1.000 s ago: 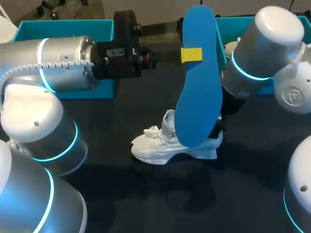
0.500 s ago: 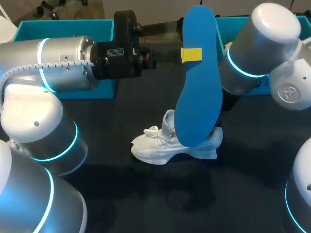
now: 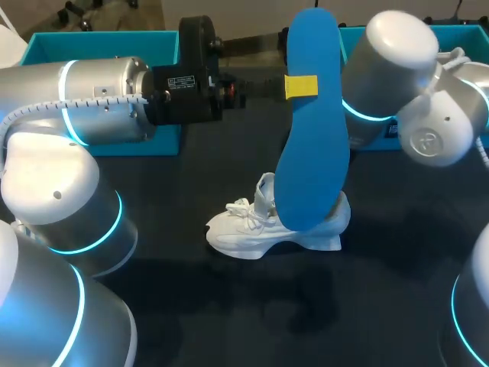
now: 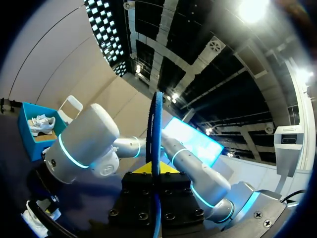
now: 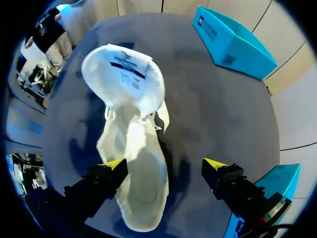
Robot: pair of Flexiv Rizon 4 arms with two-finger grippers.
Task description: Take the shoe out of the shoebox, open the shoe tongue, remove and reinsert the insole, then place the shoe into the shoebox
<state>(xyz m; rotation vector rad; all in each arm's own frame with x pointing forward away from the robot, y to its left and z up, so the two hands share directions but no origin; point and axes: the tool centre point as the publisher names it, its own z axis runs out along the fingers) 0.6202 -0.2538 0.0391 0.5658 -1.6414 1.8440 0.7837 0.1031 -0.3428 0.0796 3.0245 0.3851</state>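
The blue insole (image 3: 313,153) is held upright above the worktop (image 3: 191,306) by the left pincer (image 3: 301,86), whose yellow tips are pressed against its two faces about a third of the way down. In the left wrist view it is seen edge-on between them. It appears to be carried this way so that its lower end hangs high above the shoe's opening and can be fed downward, which suggests the reinsertion step is in hand. The white shoe (image 3: 252,229) is set on its sole near the middle of the worktop, outside both boxes, with its rear part hidden behind the insole in the head view. Its tongue (image 5: 126,74) is pulled up and away from the opening, so the inside is exposed for the insole. The right pincer (image 5: 165,163) is held over the heel end with its fingers spread wide to either side of the shoe and nothing gripped. It is judged to be placed there to steady the shoe or guide the insole. A teal shoebox (image 3: 46,50) is left at the far left of the worktop and a second shoebox (image 3: 466,32) at the far right, both well apart from the shoe, so the return of the shoe is not yet begun.
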